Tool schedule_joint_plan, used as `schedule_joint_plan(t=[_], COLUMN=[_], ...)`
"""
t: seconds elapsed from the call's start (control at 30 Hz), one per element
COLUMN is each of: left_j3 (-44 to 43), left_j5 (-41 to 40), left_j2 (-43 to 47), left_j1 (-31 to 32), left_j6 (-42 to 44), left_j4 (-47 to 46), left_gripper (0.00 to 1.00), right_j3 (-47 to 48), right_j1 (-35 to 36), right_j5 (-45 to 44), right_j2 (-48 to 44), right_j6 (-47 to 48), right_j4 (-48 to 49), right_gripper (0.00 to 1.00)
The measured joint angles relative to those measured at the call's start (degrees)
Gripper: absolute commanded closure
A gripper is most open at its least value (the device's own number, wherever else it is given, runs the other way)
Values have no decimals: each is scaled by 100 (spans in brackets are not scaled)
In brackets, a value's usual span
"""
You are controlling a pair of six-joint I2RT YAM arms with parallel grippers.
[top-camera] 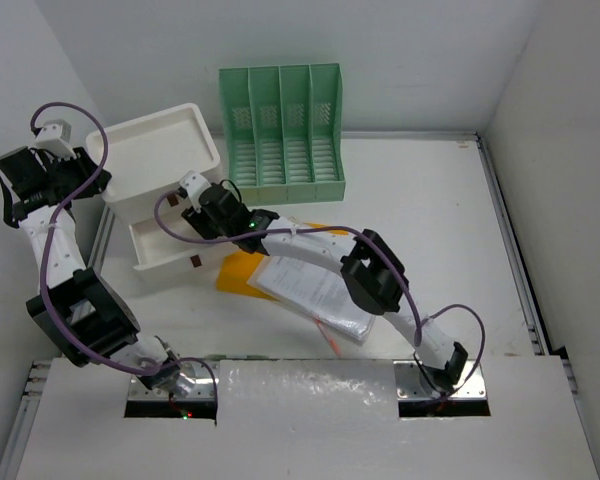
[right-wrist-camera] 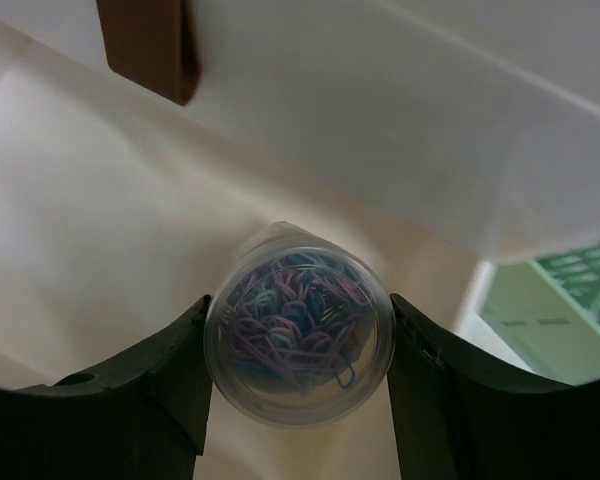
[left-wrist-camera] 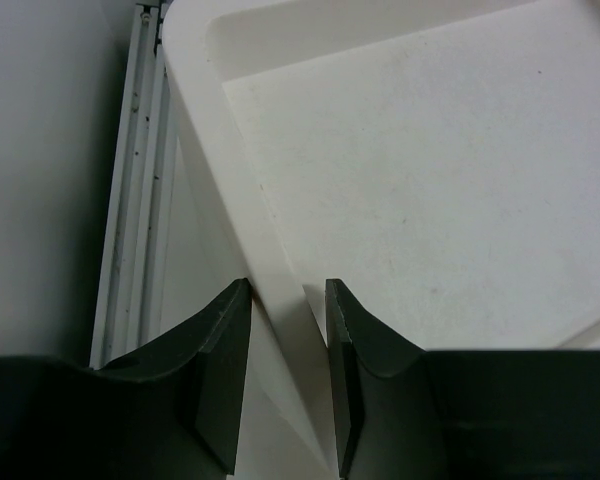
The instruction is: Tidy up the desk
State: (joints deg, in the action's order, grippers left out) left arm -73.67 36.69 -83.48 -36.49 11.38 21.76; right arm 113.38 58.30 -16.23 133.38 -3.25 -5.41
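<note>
Right gripper [right-wrist-camera: 298, 335] pinches a clear round tub of coloured paper clips [right-wrist-camera: 300, 350] over the open drawer [right-wrist-camera: 100, 200] of a white plastic drawer box [top-camera: 158, 150], far left on the matte-white desk [top-camera: 420, 210]. Left gripper [left-wrist-camera: 287, 295] clamps the box's rim [left-wrist-camera: 270, 240]. Lower fully before releasing.

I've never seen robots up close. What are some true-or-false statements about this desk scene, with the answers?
The right gripper holds a clear tub of paper clips. True.
The green file rack has two slots. False: it has four.
The left gripper pinches the rim of the white box. True.
The box's drawer is shut. False: it is pulled out.
The papers sit inside the file rack. False: they lie on the desk, beneath the right arm.
</note>
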Motion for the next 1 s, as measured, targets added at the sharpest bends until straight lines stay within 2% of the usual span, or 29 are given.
schedule_joint_plan(t=[0.07, 0.1, 0.2, 0.23, 0.53, 0.73, 0.77, 0.8, 0.83, 0.87, 0.9, 1.0], left_j3=[7, 7, 17, 17, 22, 28, 28, 28, 28, 28, 28, 31], left_j5=[9, 9, 24, 26, 28, 28, 28, 28, 31, 31, 31, 31], left_j2=[2, 2, 0, 0, -11, -13, -15, -15, -15, -15, -15, -15], left_j1=[0, 0, 0, 0, 0, -2, -2, -4, -7, -7, -7, -7], left_j6=[-2, -4, -7, -7, -31, -59, -68, -72, -72, -72, -74, -76], left_j4=[-7, -13, -35, -35, -61, -76, -79, -79, -81, -81, -81, -81], left_gripper=[78, 78, 78, 78, 78, 78, 78, 78, 78, 78, 78, 78], right_j3=[195, 251, 315, 321, -72, -1882, -2365, -2800, -3198, -3499, -3757, -4295], right_j1=[-15, -13, 0, -2, 13, 437, 577, 695, 828, 933, 997, 992], right_j5=[131, 129, 179, 192, 581, 352, 297, 238, 203, 168, 149, 155], right_j2=[249, 289, 291, 291, -291, -2026, -2367, -2649, -2841, -2920, -2918, -2601], right_j6=[-59, -103, -170, -199, 42, 317, 269, 192, 103, 22, -160, -623], right_j4=[17, -2, -59, -35, -52, 802, 1237, 1561, 1902, 2173, 2479, 3069], right_gripper=[59, 37, 7, 3, 1, 1, 7, 20, 62, 85, 97, 100])
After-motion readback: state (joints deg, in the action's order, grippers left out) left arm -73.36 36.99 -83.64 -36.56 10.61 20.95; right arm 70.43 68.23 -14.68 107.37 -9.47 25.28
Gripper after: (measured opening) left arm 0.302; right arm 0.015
